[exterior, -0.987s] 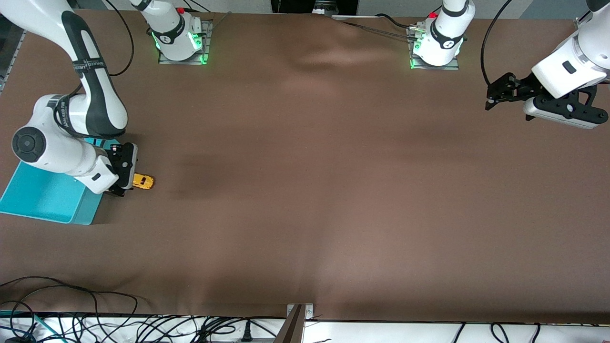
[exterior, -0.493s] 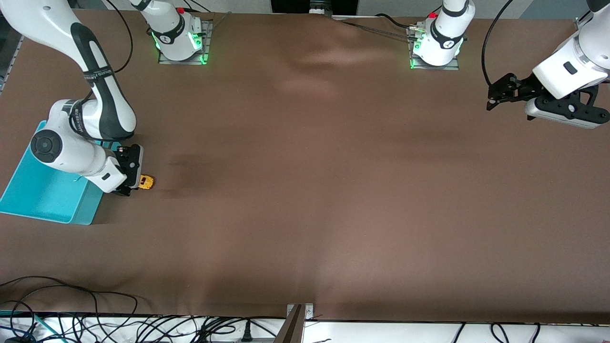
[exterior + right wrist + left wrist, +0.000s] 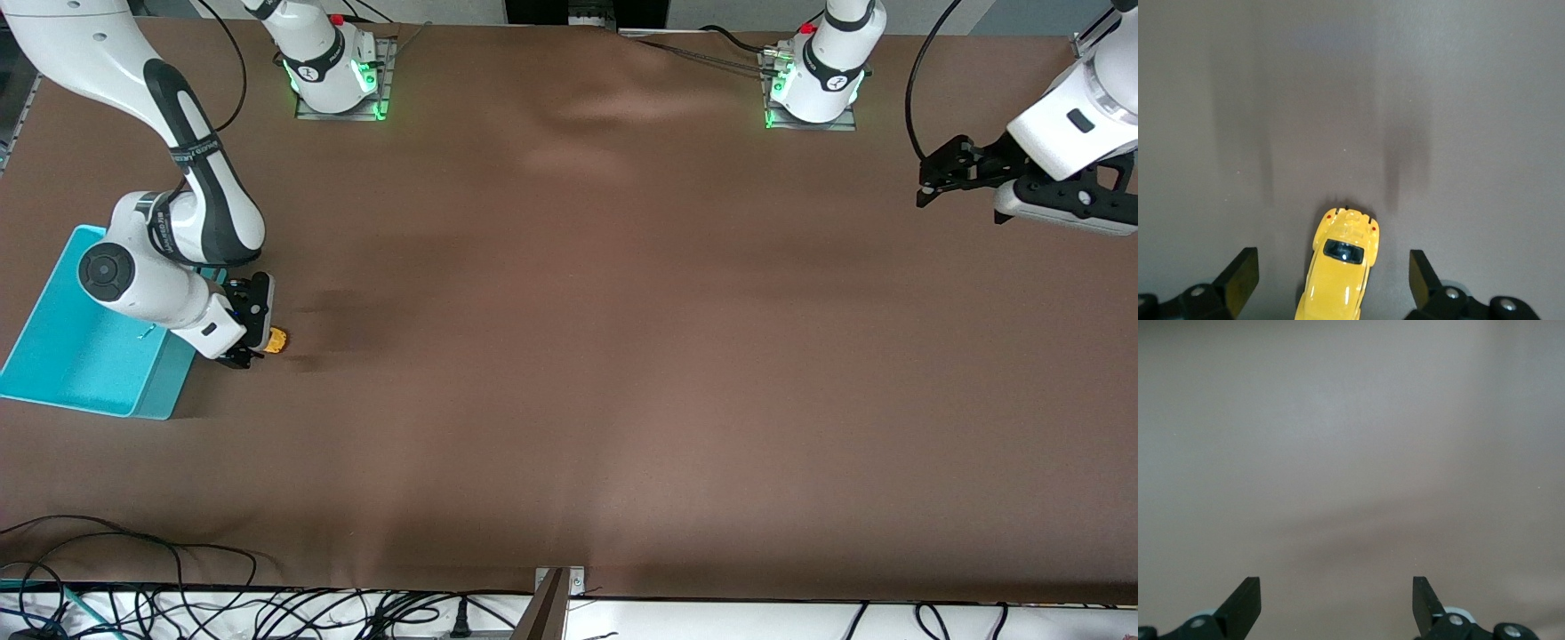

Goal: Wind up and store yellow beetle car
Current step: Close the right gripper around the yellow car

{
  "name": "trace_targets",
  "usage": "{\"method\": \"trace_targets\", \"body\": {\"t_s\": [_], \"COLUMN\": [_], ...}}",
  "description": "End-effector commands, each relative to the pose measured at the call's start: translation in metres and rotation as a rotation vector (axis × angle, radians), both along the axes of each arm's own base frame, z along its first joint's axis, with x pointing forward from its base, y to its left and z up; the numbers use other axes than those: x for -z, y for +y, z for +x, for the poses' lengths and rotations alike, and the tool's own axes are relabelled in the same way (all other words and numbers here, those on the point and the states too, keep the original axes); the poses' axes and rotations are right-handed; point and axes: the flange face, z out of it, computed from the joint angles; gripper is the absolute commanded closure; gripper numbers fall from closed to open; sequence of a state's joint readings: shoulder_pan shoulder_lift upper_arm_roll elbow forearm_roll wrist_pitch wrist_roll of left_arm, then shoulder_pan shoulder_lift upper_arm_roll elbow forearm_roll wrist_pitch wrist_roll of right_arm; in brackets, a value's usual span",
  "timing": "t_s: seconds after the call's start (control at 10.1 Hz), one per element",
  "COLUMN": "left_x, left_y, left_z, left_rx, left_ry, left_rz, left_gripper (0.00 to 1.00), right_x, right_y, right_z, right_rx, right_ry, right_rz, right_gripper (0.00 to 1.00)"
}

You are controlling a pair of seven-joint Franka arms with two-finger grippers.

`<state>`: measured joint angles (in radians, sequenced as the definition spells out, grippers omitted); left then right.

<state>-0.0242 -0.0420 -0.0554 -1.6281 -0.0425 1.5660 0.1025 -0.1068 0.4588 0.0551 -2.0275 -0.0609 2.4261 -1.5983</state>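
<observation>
The yellow beetle car [image 3: 276, 340] stands on the brown table beside the teal bin [image 3: 53, 356], toward the right arm's end. In the right wrist view the car [image 3: 1341, 267] lies between the two black fingertips, which stand wide apart on either side without touching it. My right gripper [image 3: 253, 342] is open, low over the car and covering most of it in the front view. My left gripper [image 3: 929, 182] is open and empty, held high over the left arm's end of the table; its wrist view [image 3: 1336, 603] shows only bare table.
The teal bin's rim [image 3: 164, 391] is right beside the right gripper. The brown table [image 3: 569, 356] stretches between the arms. Cables [image 3: 178, 596] lie along the edge nearest the front camera.
My right gripper has come down over the car, which now shows only at its tip. The left arm has drifted slightly upward and outward.
</observation>
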Motion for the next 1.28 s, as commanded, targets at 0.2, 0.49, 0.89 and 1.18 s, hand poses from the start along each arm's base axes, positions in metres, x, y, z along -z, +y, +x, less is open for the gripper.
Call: {"method": "trace_targets", "body": {"t_s": [0.2, 0.49, 0.89, 1.18], "left_x": [-0.023, -0.021, -0.021, -0.021], "left_y": [0.009, 0.006, 0.008, 0.007], "left_z": [0.008, 0.009, 0.009, 0.009], "left_rx": [-0.011, -0.004, -0.005, -0.003], "left_ry": [-0.038, -0.035, -0.035, -0.035], "left_rz": [0.004, 0.012, 0.006, 0.006], "left_gripper": [0.0, 0.0, 0.0, 0.0], "right_x": [0.013, 0.021, 0.023, -0.002], "right_y": [-0.02, -0.021, -0.023, -0.017], "right_z": [-0.006, -0.009, -0.007, 0.008], "right_rx": [-0.017, -0.042, -0.086, -0.101], "right_ry": [-0.017, -0.027, -0.043, -0.088], "right_rz": [-0.011, -0.009, -0.007, -0.008], "right_gripper": [0.0, 0.35, 1.0, 1.0]}}
